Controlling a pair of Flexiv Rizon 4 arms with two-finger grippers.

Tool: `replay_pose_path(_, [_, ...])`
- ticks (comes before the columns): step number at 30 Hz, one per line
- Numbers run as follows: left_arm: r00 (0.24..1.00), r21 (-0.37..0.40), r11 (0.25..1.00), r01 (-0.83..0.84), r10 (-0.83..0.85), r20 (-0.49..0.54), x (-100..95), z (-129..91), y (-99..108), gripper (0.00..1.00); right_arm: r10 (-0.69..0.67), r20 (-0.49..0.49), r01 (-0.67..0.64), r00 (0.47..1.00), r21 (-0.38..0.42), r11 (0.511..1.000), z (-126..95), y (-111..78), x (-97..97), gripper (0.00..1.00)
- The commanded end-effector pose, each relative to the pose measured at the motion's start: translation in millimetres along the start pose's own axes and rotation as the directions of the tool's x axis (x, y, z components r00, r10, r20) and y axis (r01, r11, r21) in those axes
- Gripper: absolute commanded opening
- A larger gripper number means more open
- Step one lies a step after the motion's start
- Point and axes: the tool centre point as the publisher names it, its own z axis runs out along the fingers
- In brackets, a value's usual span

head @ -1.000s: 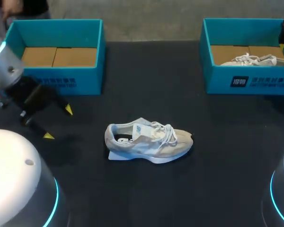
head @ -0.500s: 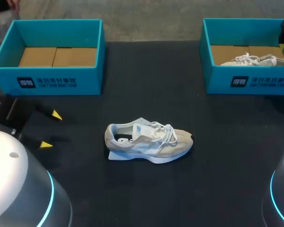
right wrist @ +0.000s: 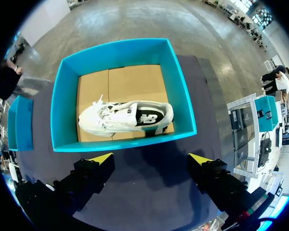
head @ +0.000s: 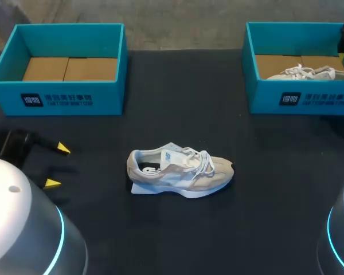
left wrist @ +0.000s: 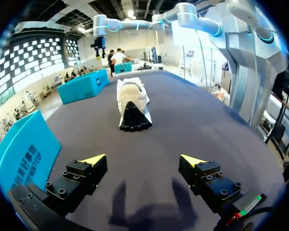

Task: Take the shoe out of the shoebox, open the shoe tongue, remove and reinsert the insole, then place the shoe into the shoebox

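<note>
Since a second ago the left gripper (head: pixel 57 166) has drawn back from the shoe (head: pixel 180 172) and away from the left box (head: pixel 66 102), while the shoe lies where it did. It is a low trainer of pale grey and beige panels that look like mesh and suede, with white laces, a thick white wedge sole and a dark insole showing in the heel opening. It sits upright on its sole on the matt black table (head: pixel 183 103), between the two boxes and nearer the robot than either. In the left wrist view the shoe (left wrist: pixel 131 103) lies well ahead of the left gripper (left wrist: pixel 143 160), narrow end-on with a dark patch at the near end. That gripper's black blocky fingers with pointed yellow tips stand wide apart, holding and touching nothing. Both boxes are rectangular, open-topped, with smooth teal walls and floors of flat brown cardboard (head: pixel 69 69). The right box (head: pixel 298 97), well to the shoe's far right, holds a second shoe (head: pixel 307 73). From the right wrist this second shoe (right wrist: pixel 125 118) is white with a dark insole, lying on the cardboard inside the right box (right wrist: pixel 58 110). The right gripper (right wrist: pixel 151 158) hangs above the box's near wall, fingers spread wide with nothing between them.
</note>
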Motion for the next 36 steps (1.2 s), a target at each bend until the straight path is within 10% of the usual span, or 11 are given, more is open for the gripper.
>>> replay_pose_path(1, [1.0,0.065,0.998,0.009,-0.01,0.02,2.6,1.0,7.3,1.0,0.0,0.0,0.0,1.0,-0.002,1.0,-0.1,-0.9,0.0,1.0])
replay_pose_path(36, [1.0,0.065,0.998,0.009,-0.01,0.02,2.6,1.0,7.3,1.0,0.0,0.0,0.0,1.0,-0.002,1.0,-0.1,-0.9,0.0,1.0])
